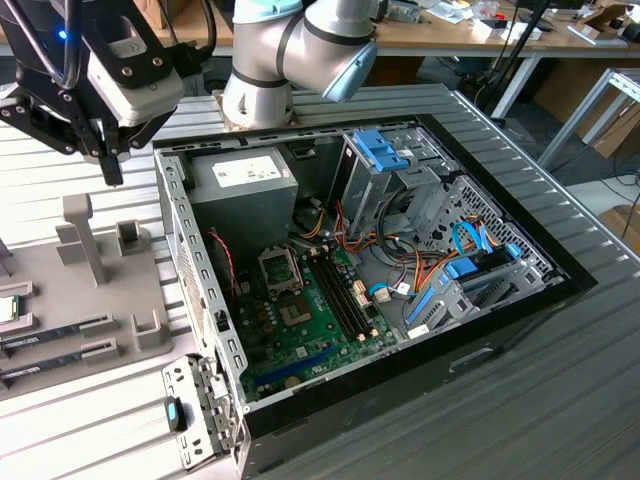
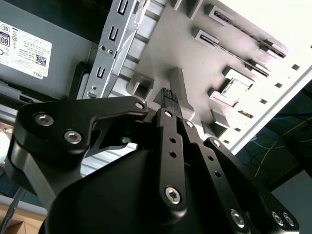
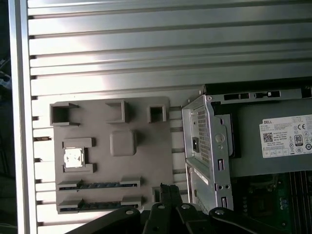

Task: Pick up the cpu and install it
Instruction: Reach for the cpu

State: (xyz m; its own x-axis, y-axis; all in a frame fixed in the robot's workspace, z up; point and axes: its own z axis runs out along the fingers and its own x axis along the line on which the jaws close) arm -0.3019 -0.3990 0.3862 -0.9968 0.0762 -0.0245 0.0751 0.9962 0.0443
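Observation:
The cpu [image 3: 74,157] is a small silver square lying in a raised holder on the grey fixture plate [image 3: 146,146], outside the computer case. It also shows at the exterior view's left edge as the cpu [image 1: 8,308] and in the second wrist view as the cpu [image 2: 236,88]. My gripper [image 1: 113,172] hangs above the plate's far part, well clear of the cpu, fingers pointing down. Its black fingers [image 2: 165,126] are shut together with nothing between them. The gripper [image 3: 168,191] sits over the plate edge nearest the case.
An open computer case [image 1: 560,270] lies to the exterior view's right, with the green motherboard [image 1: 300,340] and its dark socket frame [image 1: 280,268] inside. Memory sticks [image 3: 97,185] lie in slots on the plate. Upright grey posts [image 1: 80,235] stand below the gripper.

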